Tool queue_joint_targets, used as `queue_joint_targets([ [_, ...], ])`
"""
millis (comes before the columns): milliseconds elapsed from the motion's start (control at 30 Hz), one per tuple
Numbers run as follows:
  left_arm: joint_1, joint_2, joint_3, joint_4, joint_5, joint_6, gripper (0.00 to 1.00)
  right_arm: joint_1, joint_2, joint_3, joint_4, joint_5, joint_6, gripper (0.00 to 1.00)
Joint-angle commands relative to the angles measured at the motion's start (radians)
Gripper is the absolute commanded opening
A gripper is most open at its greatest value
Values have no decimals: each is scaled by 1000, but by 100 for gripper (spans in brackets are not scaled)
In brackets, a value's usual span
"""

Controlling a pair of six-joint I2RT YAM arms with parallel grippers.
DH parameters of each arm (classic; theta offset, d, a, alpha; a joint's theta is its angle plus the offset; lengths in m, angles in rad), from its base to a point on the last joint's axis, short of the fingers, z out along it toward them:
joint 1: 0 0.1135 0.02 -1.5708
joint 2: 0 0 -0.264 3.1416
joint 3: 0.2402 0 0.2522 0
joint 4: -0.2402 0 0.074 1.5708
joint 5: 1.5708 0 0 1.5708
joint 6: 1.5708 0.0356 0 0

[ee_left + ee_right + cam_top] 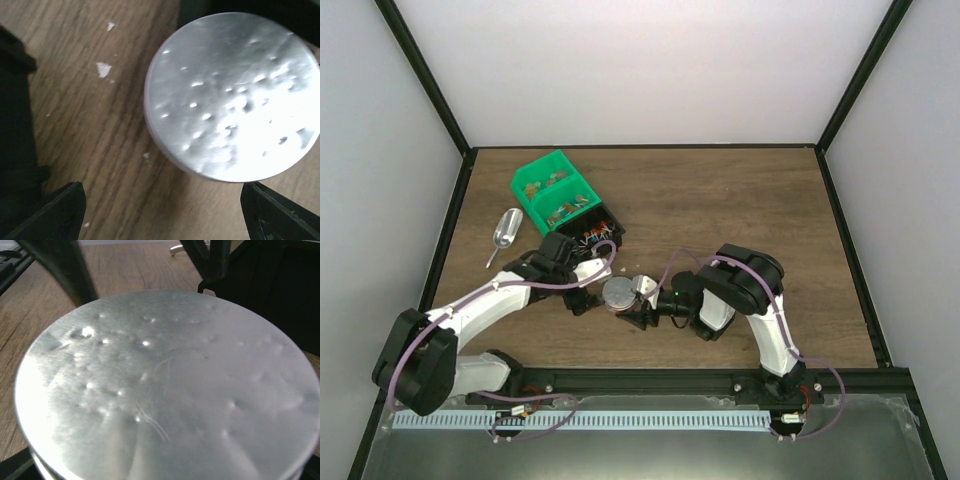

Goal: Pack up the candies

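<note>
The candies (592,236) are lying in a small black bin (611,229), a loose heap of mixed red, blue, white and orange wrappers. The bin is sitting left of the table's (740,200) middle, toward the far left corner. It is butting against the near right end of two joined green bins (552,193), which are holding duller brown-orange pieces. A metal scoop (504,233) is lying just left of the green bins, bowl toward the far edge, handle toward the near edge.

A round silver tin (618,294) is standing nearer the front edge, apart from the black bin, with its dimpled flat top facing up. A white part of the right gripper is showing at its right side.

The left gripper (162,217) is hanging just left of the tin. Its fingers (55,215) are standing wide apart, with bare wood between them, and are touching nothing. A few white specks (103,69) are lying on the wood beside the tin.

The right gripper (642,312) is meeting the tin from the near right. In the right wrist view the tin's top is filling almost the whole frame, and only slivers of the fingers are showing at the lower corners. The jaws are standing wide, but whether they are pressing on the tin's wall cannot be told.
</note>
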Motion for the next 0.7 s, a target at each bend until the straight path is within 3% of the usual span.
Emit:
queue_joint_targets([
  [0,43,-13,2,22,-5,31,86,16,20,-14,-61,-22,-17,79],
  [167,-16,-39,52,-119,153,46,96,11,22,-6,-68,6,23,79],
  [300,-134,-19,51,-36,97,-79,100,11,30,2,-69,51,59,80],
  [467,-144,51,59,48,-2,-124,100,10,35,5,-70,103,80,81],
  [667,-148,72,58,95,-3,-161,100,10,45,8,-68,132,95,82],
])
